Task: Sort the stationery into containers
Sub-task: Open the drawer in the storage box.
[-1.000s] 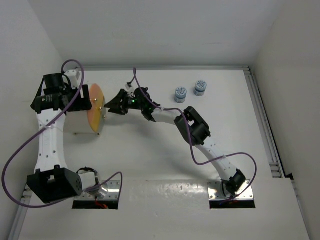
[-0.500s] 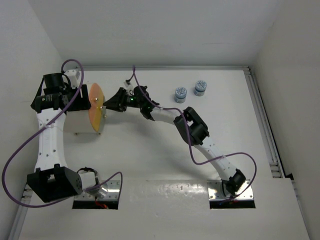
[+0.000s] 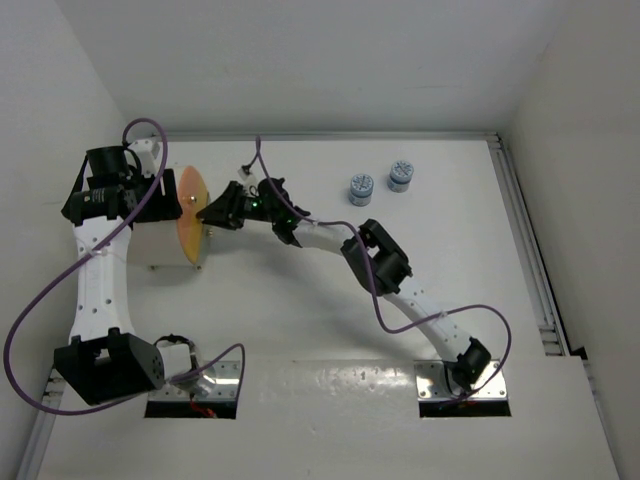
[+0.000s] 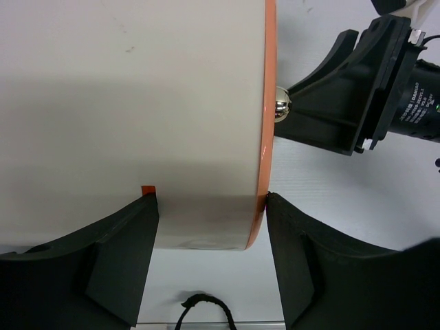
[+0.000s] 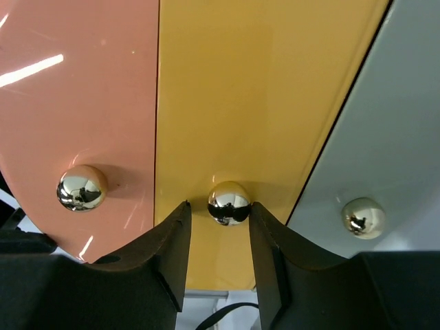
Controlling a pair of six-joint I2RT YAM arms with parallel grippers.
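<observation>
Little of the sorting looks done. The two round blue-and-white pieces [image 3: 361, 187] [image 3: 400, 175] stand on the white table [image 3: 300, 330], well apart from the container, and no pens show in any view. As far as I can see every drawer is shut, so I take this to be the opening of the first one.

The left gripper [image 4: 212, 206] is at the front edge of the cream drum [image 4: 137, 103], one black finger at the orange rim and the other partway along the body, apparently bracing it. The right gripper [image 5: 218, 206] has its fingers set either side of the middle knob [image 5: 229, 203]. A sliver of gap shows on one side, so it is not clenched on the knob yet.

The drum's body is smooth, matte and gently curved, ending in a thin orange rim. Its round face [image 3: 189, 214] is glossy and throws back the ceiling light. Up close it splits into flat drawer fronts: a salmon front [image 5: 75, 82], a yellow front [image 5: 261, 103] and a pale grey front [image 5: 399, 137]. Each carries a small mirror-bright metal ball, slick and round, which I would guess is easy to slip off.
</observation>
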